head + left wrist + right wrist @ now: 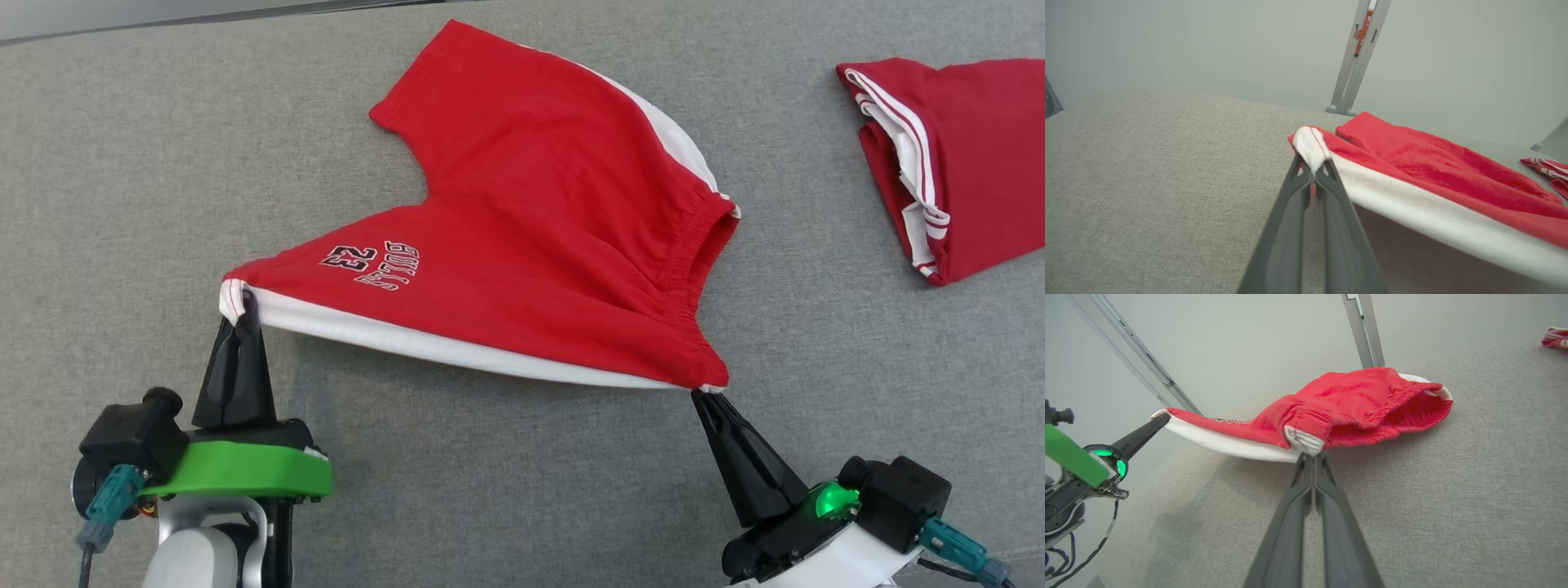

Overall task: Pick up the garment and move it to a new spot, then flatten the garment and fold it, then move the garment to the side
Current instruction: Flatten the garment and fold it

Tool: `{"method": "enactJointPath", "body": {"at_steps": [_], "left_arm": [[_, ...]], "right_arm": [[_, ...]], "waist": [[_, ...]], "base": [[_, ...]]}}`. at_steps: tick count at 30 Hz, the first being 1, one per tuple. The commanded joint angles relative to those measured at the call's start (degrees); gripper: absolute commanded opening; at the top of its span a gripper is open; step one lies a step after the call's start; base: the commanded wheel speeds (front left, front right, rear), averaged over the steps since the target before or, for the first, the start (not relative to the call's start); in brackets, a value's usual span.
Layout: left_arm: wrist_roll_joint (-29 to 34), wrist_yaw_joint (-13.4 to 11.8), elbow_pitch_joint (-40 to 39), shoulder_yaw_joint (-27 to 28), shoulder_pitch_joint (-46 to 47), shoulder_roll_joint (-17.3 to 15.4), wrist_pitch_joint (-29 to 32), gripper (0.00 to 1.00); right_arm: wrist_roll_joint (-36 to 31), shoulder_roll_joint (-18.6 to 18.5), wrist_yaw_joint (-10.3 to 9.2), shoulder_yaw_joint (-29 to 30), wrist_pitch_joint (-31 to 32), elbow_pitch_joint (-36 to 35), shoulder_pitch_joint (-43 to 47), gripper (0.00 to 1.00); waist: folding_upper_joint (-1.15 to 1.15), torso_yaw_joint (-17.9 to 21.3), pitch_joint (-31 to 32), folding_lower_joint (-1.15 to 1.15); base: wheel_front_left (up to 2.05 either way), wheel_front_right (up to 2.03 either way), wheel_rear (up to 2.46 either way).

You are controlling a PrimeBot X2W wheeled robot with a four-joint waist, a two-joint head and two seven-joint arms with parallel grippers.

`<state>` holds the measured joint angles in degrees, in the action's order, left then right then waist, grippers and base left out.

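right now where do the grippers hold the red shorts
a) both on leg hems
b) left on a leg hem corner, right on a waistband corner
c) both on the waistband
b: the left gripper pinches the hem corner of one leg of the red shorts, and the right gripper pinches the gathered waistband's end.

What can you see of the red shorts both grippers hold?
The red jersey shorts have a white side stripe, a gathered elastic waistband and an upside-down black-and-white "BULLS 23" print on one leg. Their near edge hangs taut above the grey woven surface, pinched at the leg hem by the left gripper and at the waistband corner by the right gripper, jaws shut; the far leg rests on it.
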<state>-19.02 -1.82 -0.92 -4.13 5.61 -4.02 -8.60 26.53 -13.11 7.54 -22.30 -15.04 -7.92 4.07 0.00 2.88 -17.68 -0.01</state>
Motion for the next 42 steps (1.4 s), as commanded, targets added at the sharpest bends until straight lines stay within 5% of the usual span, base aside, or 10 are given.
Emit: {"method": "enactJointPath", "body": {"at_steps": [1,8,18,29,34,35,36,37,38,42], "left_arm": [[0.5,-0.3,-1.0,0.0,0.9,-0.8,0.8,0.0],[0.1,1.3,1.8,-1.0,13.1,-2.9,6.7,0.0],[2.9,4.9,22.0,-5.3,40.8,-5.0,14.5,0.0],[6.1,4.2,48.2,-8.0,62.6,-3.7,10.9,0.0],[5.8,4.0,57.2,-8.1,66.6,-3.4,8.7,0.0],[5.6,4.2,58.9,-8.1,67.0,-3.4,8.2,0.15],[5.4,4.1,60.4,-8.0,67.4,-3.3,7.4,0.61],[5.3,4.2,61.3,-8.0,67.5,-3.1,6.7,1.0],[5.1,4.6,62.2,-8.2,67.6,-2.7,5.5,1.0],[5.7,4.9,63.9,-9.2,66.3,-1.9,-0.8,1.0]], "right_arm": [[0.4,0.0,-0.12,0.3,-0.2,-0.4,-0.8,0.0],[0.7,0.7,-0.12,1.6,-0.1,0.5,-7.5,0.0],[9.9,4.7,-0.11,4.8,-0.1,3.6,-20.5,0.0],[19.7,7.7,-0.12,6.3,-0.2,9.4,-30.5,0.0],[18.5,7.9,-0.12,5.7,-0.2,12.7,-32.8,0.0],[18.5,8.2,-0.12,5.9,-0.2,13.0,-33.0,0.0],[17.9,8.2,-0.12,6.1,-0.2,13.3,-33.2,0.07],[17.6,8.3,-0.12,6.3,-0.2,13.4,-33.2,0.34],[17.0,8.2,-0.12,6.5,-0.2,13.3,-33.0,1.0],[11.3,6.4,-0.08,7.3,-0.1,11.8,-30.9,1.0]], "waist": [[0.0,0.7,-1.1,0.01],[0.0,2.4,-5.4,0.01],[0.0,7.1,-14.5,0.01],[0.0,14.3,-19.0,0.01],[0.0,15.4,-19.6,0.01],[0.0,15.4,-19.6,0.01],[0.0,15.4,-19.6,0.01],[0.0,15.3,-19.6,0.01],[0.0,14.9,-19.4,0.01],[0.0,13.3,-18.4,0.01]], "base": [[0.0,0.0,0.0],[0.0,0.0,0.0],[0.0,0.0,0.0],[0.0,0.0,0.0],[0.0,0.0,0.0],[0.0,0.0,0.0],[0.0,0.0,0.0],[0.0,0.0,0.0],[0.0,0.0,0.0],[0.0,0.0,0.0]]}}
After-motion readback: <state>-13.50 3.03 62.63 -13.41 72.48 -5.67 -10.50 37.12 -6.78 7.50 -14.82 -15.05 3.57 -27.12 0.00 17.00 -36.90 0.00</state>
